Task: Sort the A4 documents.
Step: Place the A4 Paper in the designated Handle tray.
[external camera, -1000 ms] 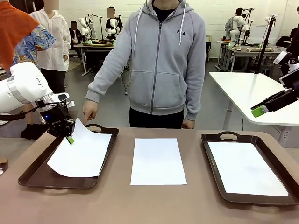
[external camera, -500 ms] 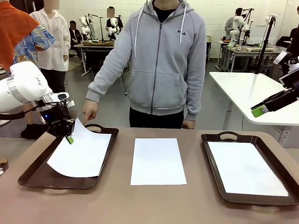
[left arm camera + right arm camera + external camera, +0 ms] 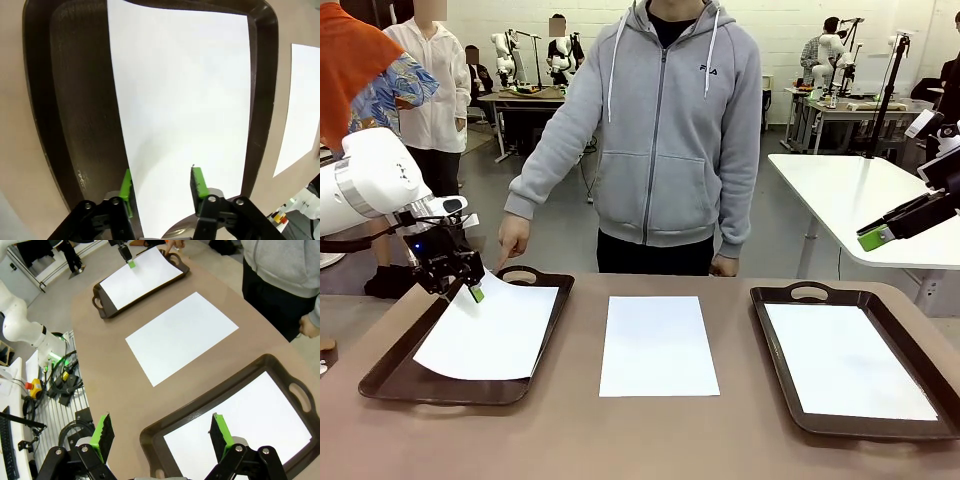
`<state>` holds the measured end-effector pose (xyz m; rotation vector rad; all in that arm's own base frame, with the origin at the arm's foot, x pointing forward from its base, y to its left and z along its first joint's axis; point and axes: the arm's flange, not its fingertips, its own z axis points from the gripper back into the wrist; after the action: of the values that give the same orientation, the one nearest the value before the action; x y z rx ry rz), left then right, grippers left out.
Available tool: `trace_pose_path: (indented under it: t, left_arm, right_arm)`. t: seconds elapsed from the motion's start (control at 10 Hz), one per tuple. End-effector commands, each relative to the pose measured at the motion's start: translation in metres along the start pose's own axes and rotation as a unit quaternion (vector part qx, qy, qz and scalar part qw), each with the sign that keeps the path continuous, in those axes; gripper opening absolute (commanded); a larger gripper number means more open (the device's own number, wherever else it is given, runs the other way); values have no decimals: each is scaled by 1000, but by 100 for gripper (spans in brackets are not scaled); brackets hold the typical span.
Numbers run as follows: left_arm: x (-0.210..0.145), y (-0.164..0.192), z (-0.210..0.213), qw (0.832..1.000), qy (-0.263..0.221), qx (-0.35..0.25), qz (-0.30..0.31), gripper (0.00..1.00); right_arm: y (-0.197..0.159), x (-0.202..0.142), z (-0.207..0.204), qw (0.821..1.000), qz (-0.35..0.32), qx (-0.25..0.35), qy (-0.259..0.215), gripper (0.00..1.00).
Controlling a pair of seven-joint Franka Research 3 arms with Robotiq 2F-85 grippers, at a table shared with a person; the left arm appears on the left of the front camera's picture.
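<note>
Three A4 documents lie in a row. One sheet (image 3: 485,332) rests in the left dark brown tray (image 3: 552,330), and my left gripper (image 3: 470,289) hovers open at its far left corner. In the left wrist view the green pads (image 3: 198,181) stand apart over that sheet (image 3: 185,100), not pinching it. A second sheet (image 3: 657,345) lies bare on the table's middle. The third sheet (image 3: 845,360) lies in the right tray (image 3: 772,345). My right gripper (image 3: 876,237) hangs high at the right edge, open and holding nothing (image 3: 162,434).
A person in a grey hoodie (image 3: 660,130) stands at the far side, one hand (image 3: 512,238) pointing down near the left tray's far handle. A white table (image 3: 850,190) stands beyond on the right. Bare tabletop (image 3: 650,440) runs along the front.
My left gripper has opened and let go of the sheet. The lifted far corner is still curled up in the left tray. The right arm has not moved.
</note>
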<state>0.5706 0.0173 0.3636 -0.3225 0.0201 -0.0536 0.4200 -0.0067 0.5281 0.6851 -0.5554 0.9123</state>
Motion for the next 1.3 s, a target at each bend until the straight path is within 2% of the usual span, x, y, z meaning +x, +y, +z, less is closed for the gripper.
trace_pose_path:
  t: [0.0, 0.1, 0.3, 0.7, 1.0, 1.1, 1.2]
  left_arm:
    - [2, 1, 6, 1000, 10, 14, 8, 79]
    - [2, 1, 7, 1000, 11, 18, 8, 93]
    - [-1, 2, 9, 1000, 8, 25, 10, 100]
    - [-11, -1, 12, 1000, -1, 31, 7, 100]
    - [-21, -11, 11, 1000, -23, 4, 5, 100]
    - [-6, -2, 13, 1000, -4, 22, 0, 100]
    - [-6, -2, 13, 1000, -4, 22, 0, 100]
  right_arm:
    - [1, 1, 0, 1000, 1, 2, -1, 100]
    - [1, 1, 0, 1000, 1, 2, -1, 100]
    - [1, 1, 0, 1000, 1, 2, -1, 100]
    - [1, 1, 0, 1000, 1, 2, -1, 100]
    - [1, 1, 0, 1000, 1, 2, -1, 100]
    - [1, 1, 0, 1000, 1, 2, -1, 100]
    - [1, 1, 0, 1000, 1, 2, -1, 100]
